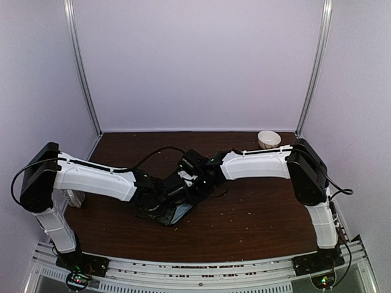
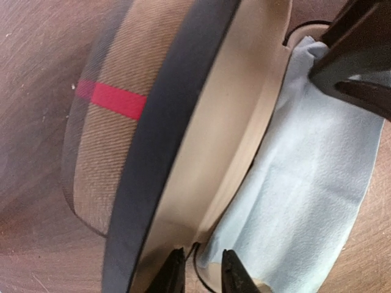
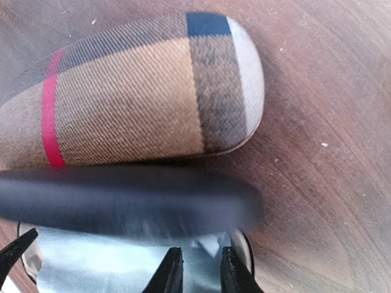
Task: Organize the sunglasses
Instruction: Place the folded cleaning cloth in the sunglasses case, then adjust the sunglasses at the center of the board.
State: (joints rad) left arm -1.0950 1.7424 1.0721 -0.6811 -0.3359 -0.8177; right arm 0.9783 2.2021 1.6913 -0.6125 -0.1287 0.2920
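Hovering over brown table, pale walls, left gripper and right gripper ajar, empty

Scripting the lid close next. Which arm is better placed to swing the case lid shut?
Right, probably. The right tool is over the cloth with the lid straight ahead. The left tool sits at one end of the lid, down where it meets the cloth, which looks like a poorer angle.
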